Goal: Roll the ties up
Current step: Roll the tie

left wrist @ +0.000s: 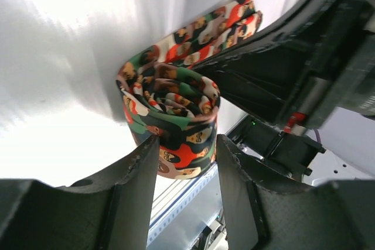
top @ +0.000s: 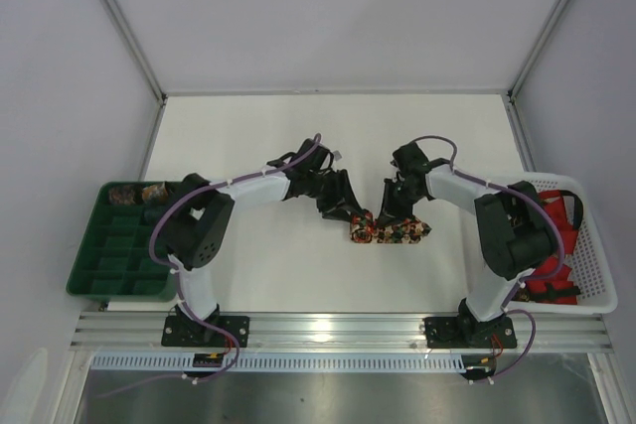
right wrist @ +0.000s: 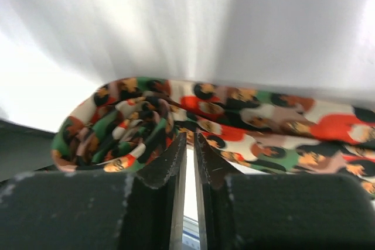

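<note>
One tie (top: 390,232) was found mostly coiled toward the near edge of the worktop (top: 298,136), with a short tail left unrolled. The left jaws were opening around it; the right jaws' grip could not be determined.

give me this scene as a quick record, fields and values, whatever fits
tie: on the table, part rolled, flat tail running toward the right arm
left gripper: opening around the sides of the roll
right gripper: jaws almost closed at the flat tail's edge; pinch unclear
green tray: left side, rolled ties in its back compartments
white basket: right side, red fabric inside
task state: this roll is unfinished
</note>
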